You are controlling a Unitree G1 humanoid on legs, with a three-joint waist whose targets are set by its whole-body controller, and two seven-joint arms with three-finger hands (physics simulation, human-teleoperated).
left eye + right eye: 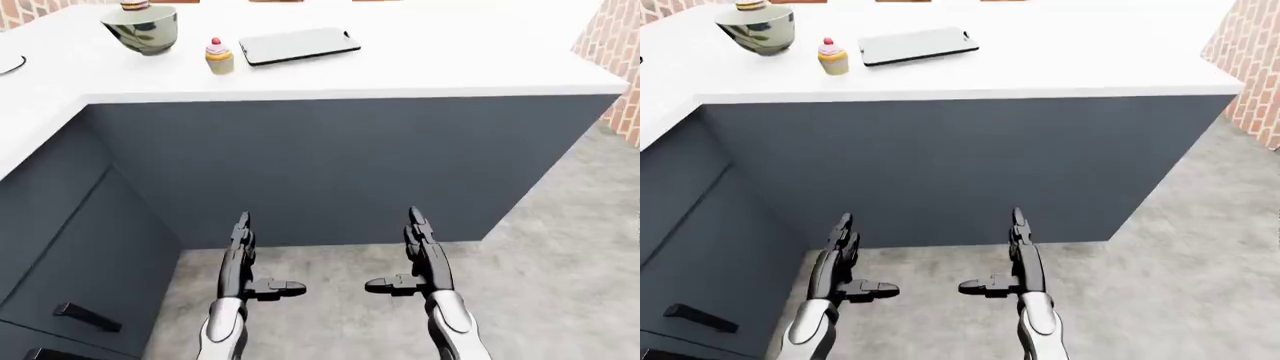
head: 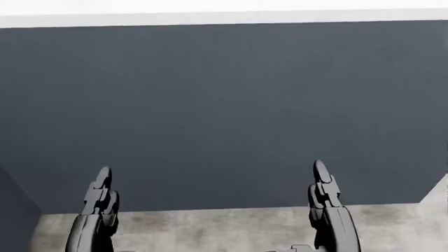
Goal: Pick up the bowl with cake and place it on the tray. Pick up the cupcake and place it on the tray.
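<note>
Left hand (image 1: 240, 259) and right hand (image 1: 420, 255) both open, empty (no writing legible); cupcake (image 1: 218, 56) beside tray (image 1: 298, 46).

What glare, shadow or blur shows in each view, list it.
Left-eye view: sharp, flat light; the bowl has a painted leaf pattern, the countertop is nearly blown white. Head view: countertop a featureless white strip, no shadows. Right-eye view: sharp, cupcake casts almost no shadow.

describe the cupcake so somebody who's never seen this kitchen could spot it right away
Find the white countertop above the dark grey cabinets, and look toward its upper left in the left-eye view. There a leaf-patterned bowl and a flat grey tray sit apart, and the cupcake stands between them. It is the smallest of the three, with pink frosting, a red top and a tan base.
</note>
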